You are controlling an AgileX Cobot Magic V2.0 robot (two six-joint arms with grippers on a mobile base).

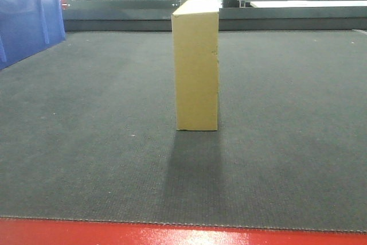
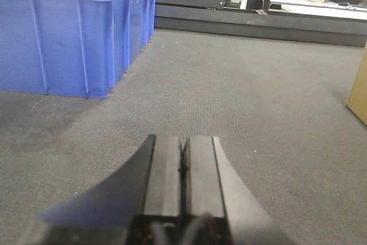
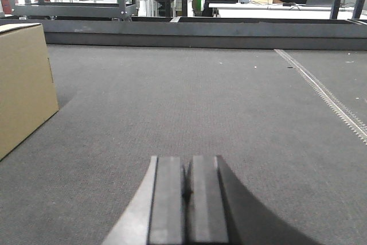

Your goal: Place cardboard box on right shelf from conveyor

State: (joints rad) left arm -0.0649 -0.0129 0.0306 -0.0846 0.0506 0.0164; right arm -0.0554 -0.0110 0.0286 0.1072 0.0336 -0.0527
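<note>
Cardboard box (image 1: 196, 64) stands upright on the conveyor (image 1: 86, 142), ahead and right of the left gripper (image 2: 183, 164), ahead and left of the right gripper (image 3: 187, 185), both pressed together and empty; it looks stiff, smooth, probably light and tippy, best squeezed across its broad sides.

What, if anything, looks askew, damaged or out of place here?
Nothing stands out. The cardboard box stands upright on the conveyor, blue bin off to one side; left gripper and right gripper are shut, clear of the box.
</note>
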